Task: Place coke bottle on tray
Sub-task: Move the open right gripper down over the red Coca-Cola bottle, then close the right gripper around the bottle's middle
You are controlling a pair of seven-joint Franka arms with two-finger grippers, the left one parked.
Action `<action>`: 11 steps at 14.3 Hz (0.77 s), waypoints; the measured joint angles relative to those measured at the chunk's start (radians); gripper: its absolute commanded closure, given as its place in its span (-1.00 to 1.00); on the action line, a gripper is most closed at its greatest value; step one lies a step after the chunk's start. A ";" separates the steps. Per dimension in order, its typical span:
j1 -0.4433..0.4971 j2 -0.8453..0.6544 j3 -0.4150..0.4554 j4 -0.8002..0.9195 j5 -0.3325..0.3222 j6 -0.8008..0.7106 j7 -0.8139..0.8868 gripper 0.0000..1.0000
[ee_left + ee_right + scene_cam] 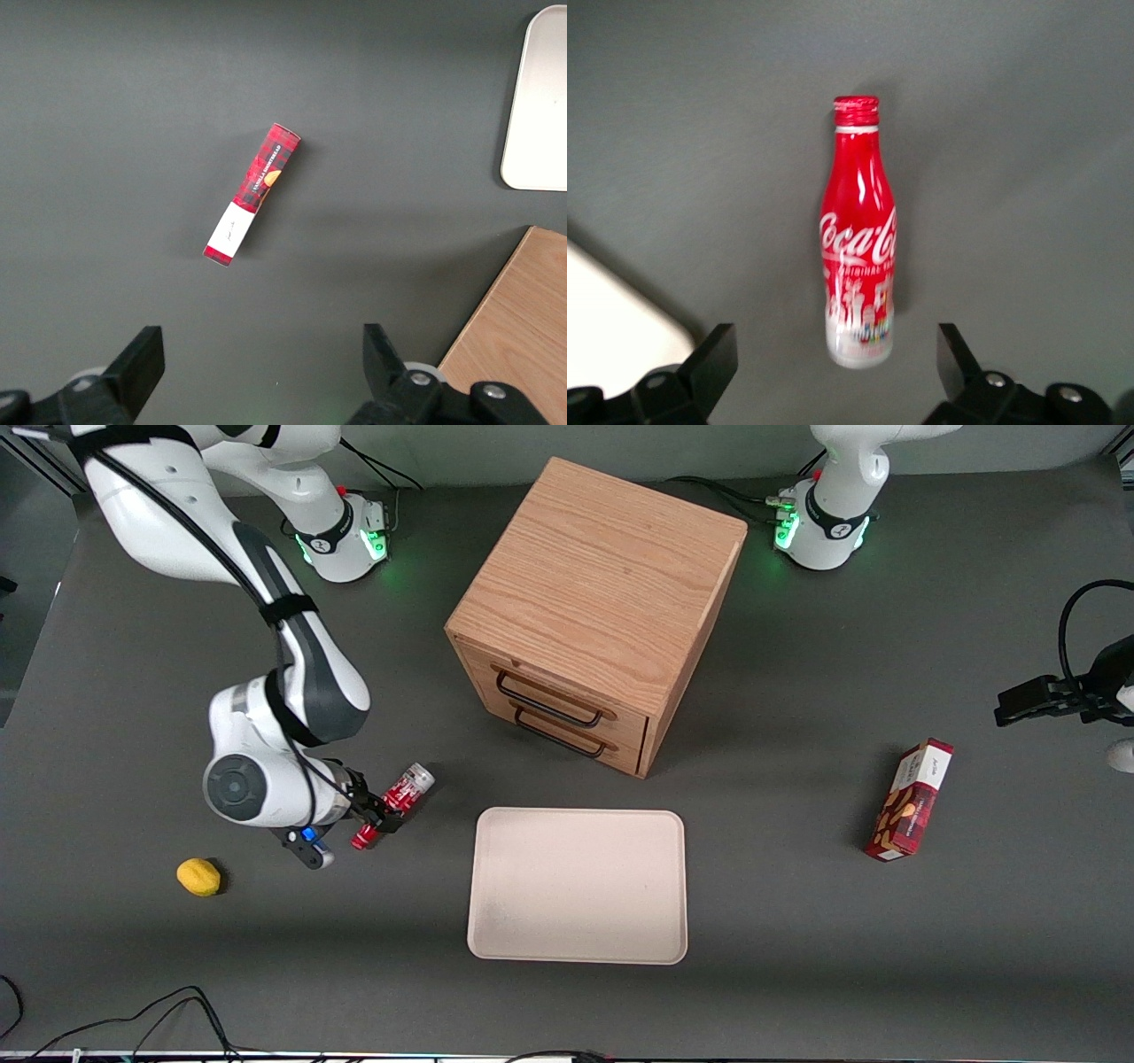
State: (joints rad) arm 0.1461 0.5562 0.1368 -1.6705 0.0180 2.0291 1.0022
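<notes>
The coke bottle (403,790) is slim and red, with white script, a red cap and a silvery base. It lies on its side on the dark table, beside the tray (576,886) toward the working arm's end. My right gripper (376,813) hovers well above the bottle with its fingers open. In the right wrist view the bottle (858,239) lies below and beyond the spread fingers of the gripper (835,347), and neither finger touches it. A corner of the pale beige tray (611,328) shows beside it. The tray holds nothing.
A wooden drawer cabinet (594,611) stands farther from the front camera than the tray. A red snack box (911,802) lies toward the parked arm's end. A yellow lemon-like fruit (198,877) lies near the working arm. Cables run along the table's front edge.
</notes>
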 measured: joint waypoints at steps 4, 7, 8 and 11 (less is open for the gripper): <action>-0.001 0.004 -0.002 -0.143 -0.010 0.194 0.004 -1.00; -0.002 0.009 -0.002 -0.199 -0.011 0.286 0.005 -1.00; -0.002 0.014 -0.003 -0.207 -0.011 0.304 0.005 -1.00; -0.003 0.032 -0.005 -0.215 -0.011 0.329 0.005 -0.01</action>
State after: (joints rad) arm 0.1429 0.5881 0.1318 -1.8856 0.0074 2.3584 1.0073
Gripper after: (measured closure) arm 0.022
